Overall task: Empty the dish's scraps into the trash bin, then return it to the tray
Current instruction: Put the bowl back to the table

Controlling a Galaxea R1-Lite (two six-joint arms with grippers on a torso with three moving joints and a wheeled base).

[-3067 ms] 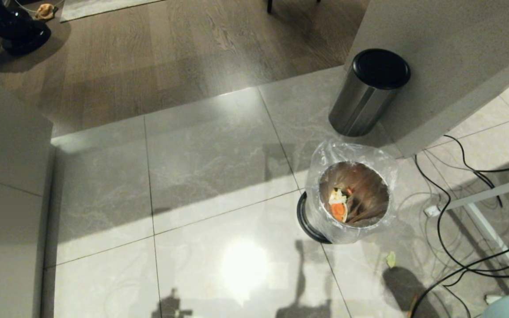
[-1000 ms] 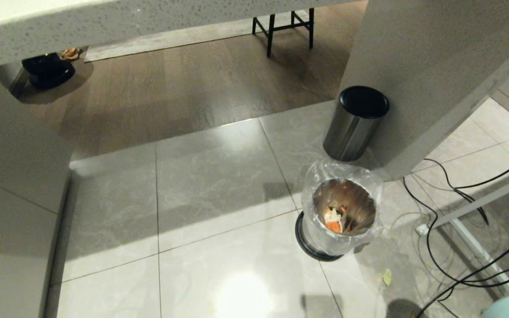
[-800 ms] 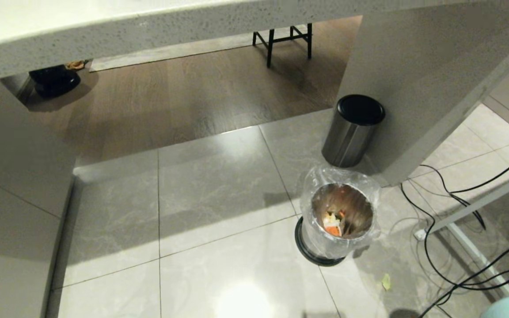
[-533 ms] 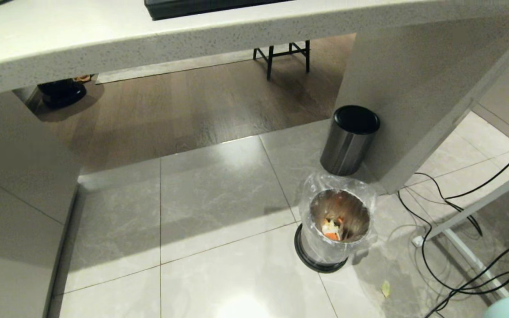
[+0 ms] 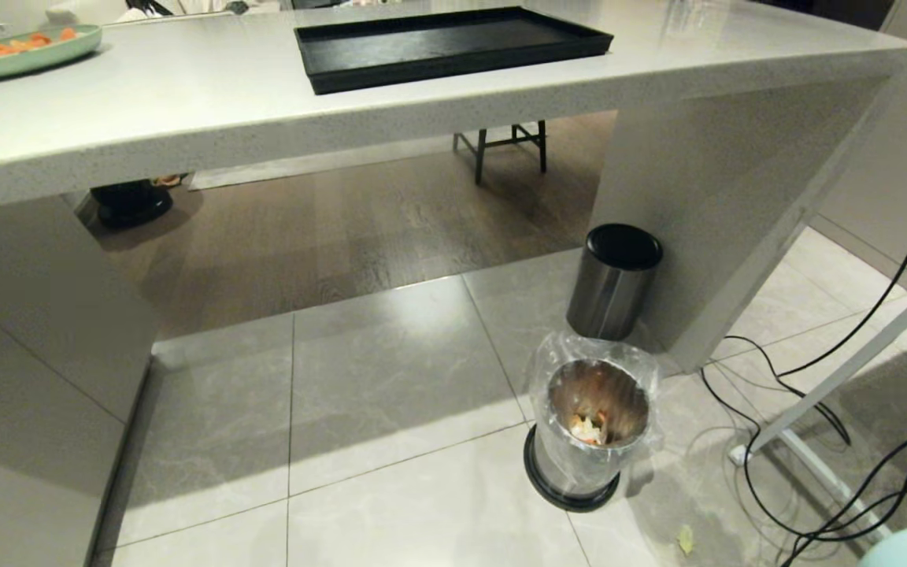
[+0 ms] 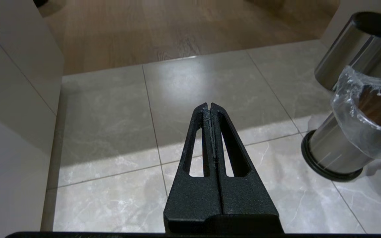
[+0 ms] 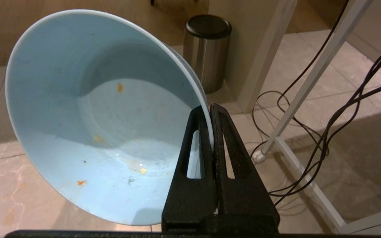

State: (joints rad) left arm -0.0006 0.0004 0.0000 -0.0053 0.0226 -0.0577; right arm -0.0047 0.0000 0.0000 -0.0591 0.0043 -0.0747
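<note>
While the right gripper [image 7: 211,132] clamps the rim of the bowl [image 7: 101,122], the return step depends on one relation: the tray [image 5: 453,47] lies on the counter [image 5: 209,102], above and ahead of the bowl, toward the left of it in the head view.

Left to right in the head view:

- Green plate [image 5: 24,51]: sits at the far left of the counter and carries orange slices. It is not the return target.
- Tray: black, rectangular, low-rimmed, long axis running across the counter. Its visible surface is bare.
- Trash bin [image 5: 591,441]: stands on the tiled floor below the counter, lined with a clear bag. The scraps [image 5: 589,429] lie at its bottom, so the emptying step appears complete. A second steel cylinder with a black lid [image 5: 615,283] stands just behind it.
- Bowl: only its edge shows at the lower right corner of the head view.

Left gripper [image 6: 210,107]: fingers pressed together, holding nothing, pointing at the floor beside the bin.

Right gripper: fingers pinch the bowl's rim, one inside and one outside. This arm already holds the bowl, so it is the one to make the return.

Bowl condition: light blue, smooth, tilted on edge with its opening facing the right wrist camera. Only small orange and yellow specks and a faint smear remain inside.
</note>
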